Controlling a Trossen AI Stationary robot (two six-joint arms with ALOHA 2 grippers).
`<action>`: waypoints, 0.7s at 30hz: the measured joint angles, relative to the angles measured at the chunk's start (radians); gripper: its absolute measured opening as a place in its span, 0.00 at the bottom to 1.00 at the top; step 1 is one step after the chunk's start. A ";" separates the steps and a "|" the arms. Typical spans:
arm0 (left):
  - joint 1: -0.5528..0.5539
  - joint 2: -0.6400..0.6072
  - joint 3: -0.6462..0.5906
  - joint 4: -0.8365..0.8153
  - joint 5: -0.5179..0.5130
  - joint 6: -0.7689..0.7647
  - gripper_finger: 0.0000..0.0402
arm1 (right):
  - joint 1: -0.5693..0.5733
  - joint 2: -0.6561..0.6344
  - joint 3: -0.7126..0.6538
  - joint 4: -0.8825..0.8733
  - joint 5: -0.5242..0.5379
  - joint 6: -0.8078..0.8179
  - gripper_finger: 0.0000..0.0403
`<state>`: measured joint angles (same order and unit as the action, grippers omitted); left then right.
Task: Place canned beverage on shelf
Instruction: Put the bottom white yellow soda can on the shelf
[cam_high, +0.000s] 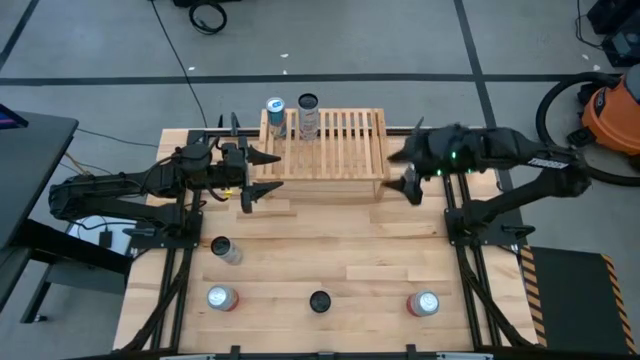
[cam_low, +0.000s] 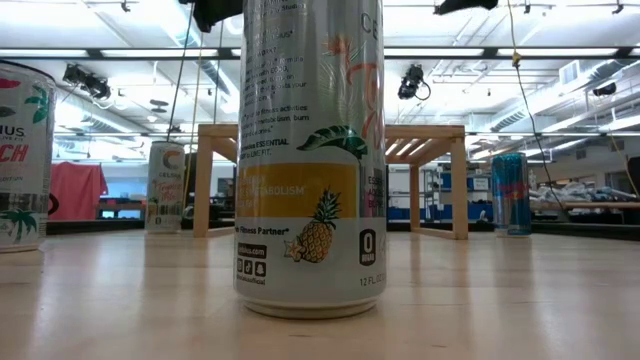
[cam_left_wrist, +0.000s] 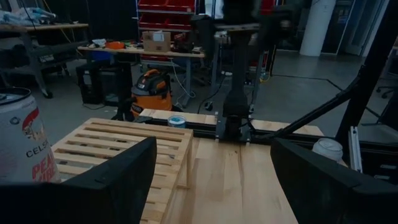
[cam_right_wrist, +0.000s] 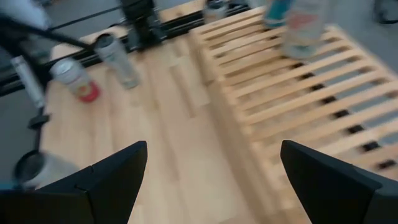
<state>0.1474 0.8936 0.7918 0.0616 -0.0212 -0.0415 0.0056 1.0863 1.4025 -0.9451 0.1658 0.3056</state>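
Cans (cam_high: 308, 117) stood on the shelf (cam_high: 340, 140); your low view was partly blocked by one can. Left gripper (cam_high: 258, 174) and right gripper (cam_high: 405, 168) hung apart, empty, flanking the shelf.

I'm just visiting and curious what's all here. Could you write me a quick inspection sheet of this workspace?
Surface: plank table.
Job's things: slatted shelf at the far edge, two cans on its far left part; four cans on the near table.
Clutter: nothing seen.
Grippers: left gripper open, empty, beside the shelf's left end; right gripper open, empty, by its right end.
Cables: black cable on the floor.
Surroundings: orange vacuum at right.
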 joint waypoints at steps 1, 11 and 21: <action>0.000 0.000 0.000 0.000 0.000 0.000 0.79 | 0.037 0.006 0.000 0.000 0.013 0.012 0.94; 0.000 0.001 0.000 0.000 0.000 -0.042 0.79 | 0.311 0.099 0.000 0.056 0.146 0.061 0.94; 0.000 0.001 0.000 -0.001 0.000 -0.060 0.79 | 0.355 0.240 0.000 0.321 -0.038 0.060 0.94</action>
<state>0.1471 0.8948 0.7918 0.0608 -0.0212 -0.1017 0.3607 1.3265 1.4025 -0.6239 0.1276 0.3653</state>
